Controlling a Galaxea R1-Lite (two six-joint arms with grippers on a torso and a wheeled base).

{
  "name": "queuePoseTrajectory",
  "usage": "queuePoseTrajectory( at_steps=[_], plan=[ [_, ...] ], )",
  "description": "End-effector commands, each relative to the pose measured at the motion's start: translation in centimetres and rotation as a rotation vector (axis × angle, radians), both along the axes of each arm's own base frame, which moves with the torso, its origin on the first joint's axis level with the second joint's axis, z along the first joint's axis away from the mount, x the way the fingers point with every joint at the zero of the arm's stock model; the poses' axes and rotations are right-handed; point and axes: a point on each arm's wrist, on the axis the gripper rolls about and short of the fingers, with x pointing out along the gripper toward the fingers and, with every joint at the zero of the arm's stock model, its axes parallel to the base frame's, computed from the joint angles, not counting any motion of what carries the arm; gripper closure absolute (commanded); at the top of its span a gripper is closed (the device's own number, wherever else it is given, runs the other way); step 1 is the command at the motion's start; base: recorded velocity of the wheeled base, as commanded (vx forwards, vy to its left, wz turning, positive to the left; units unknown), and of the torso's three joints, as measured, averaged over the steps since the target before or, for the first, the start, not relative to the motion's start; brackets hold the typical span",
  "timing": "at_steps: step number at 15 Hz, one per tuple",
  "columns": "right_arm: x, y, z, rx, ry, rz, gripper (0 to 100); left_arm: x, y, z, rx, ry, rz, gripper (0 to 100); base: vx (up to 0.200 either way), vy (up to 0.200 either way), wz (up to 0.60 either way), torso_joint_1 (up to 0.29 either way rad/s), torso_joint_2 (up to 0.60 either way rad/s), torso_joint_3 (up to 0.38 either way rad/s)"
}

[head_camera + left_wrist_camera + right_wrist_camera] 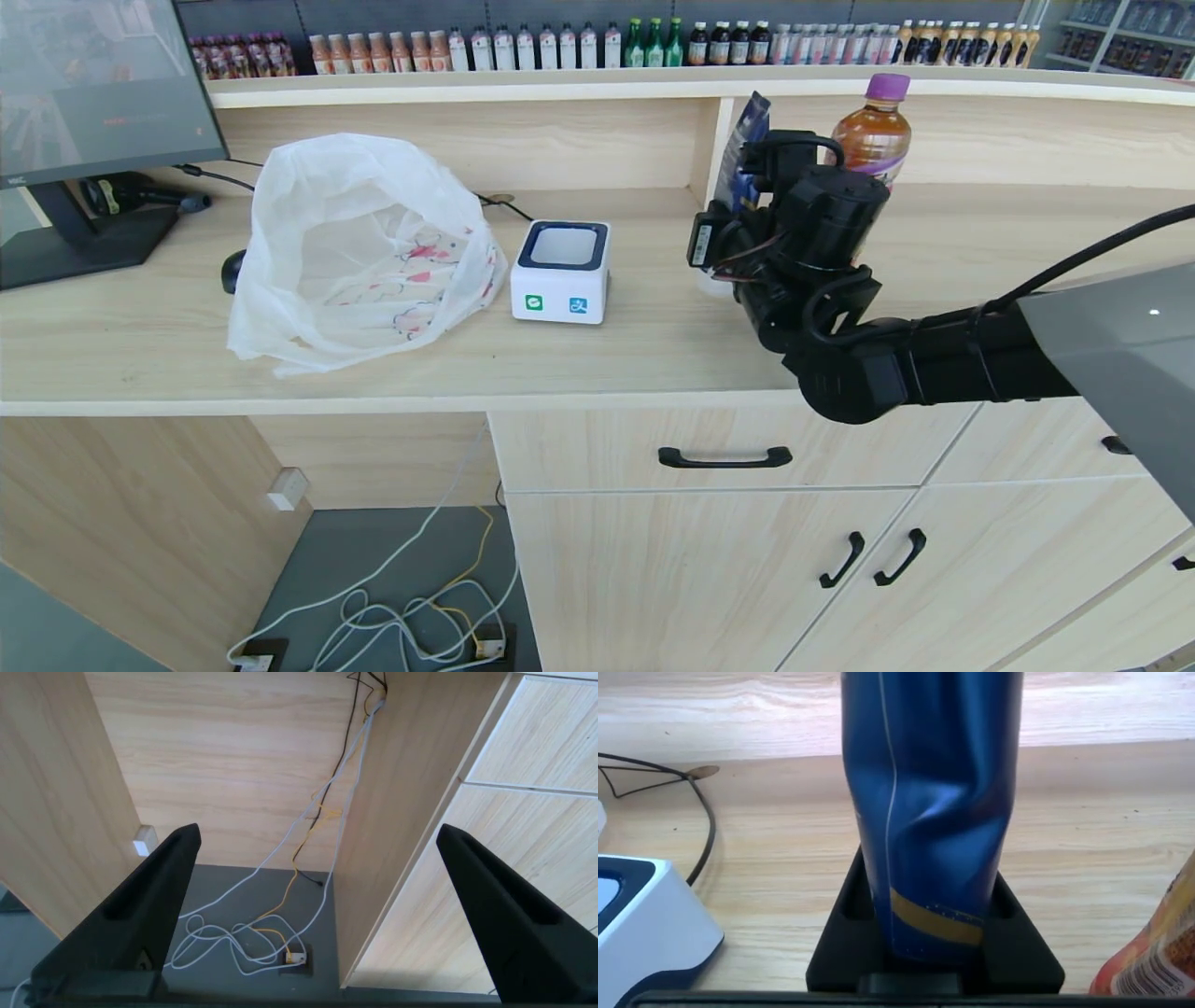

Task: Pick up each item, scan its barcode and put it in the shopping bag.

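I find my right end effector [929, 901] clamped on the blue pouch [934, 812], upright over the bench [653, 345] right of the scanner [561, 271], evidently gripped for barcode presentation, while the left end effector [318, 835] hangs with jaws apart below.

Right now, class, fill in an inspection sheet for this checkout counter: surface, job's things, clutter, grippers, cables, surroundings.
Surface: pale wooden counter.
Job's things: shopping bag open, left of the scanner; blue packet held upright; bottle upright at the right.
Clutter: monitor at the far left.
Grippers: right gripper shut on the blue packet; left gripper open, at about counter height.
Cables: cable on the counter behind the scanner; tangle on the floor.
Surroundings: shelf of drinks behind; cupboards below.
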Motion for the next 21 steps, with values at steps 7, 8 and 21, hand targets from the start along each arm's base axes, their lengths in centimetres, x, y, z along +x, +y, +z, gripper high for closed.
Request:
queuePoseTrajectory(
  at_steps=[7, 8, 21],
  plan=[
    [-5.3, 0.8, 4.4, 0.000, -0.066, 0.069, 100, 0.0, 0.0, 0.0, 0.000, 0.000, 0.001, 0, 0.000, 0.000, 0.00, 0.000, 0.00, 0.000],
    [-6.1, 1.1, 4.8, 0.006, -0.071, 0.080, 100, 0.0, 0.0, 0.0, 0.000, 0.000, -0.001, 0, 0.000, 0.000, 0.00, 0.000, 0.00, 0.000],
    [-19.7, -3.9, 2.2, -0.071, -0.055, 0.247, 100, 0.0, 0.0, 0.0, 0.000, 0.000, -0.001, 0, 0.000, 0.000, 0.00, 0.000, 0.00, 0.000]
  ],
)
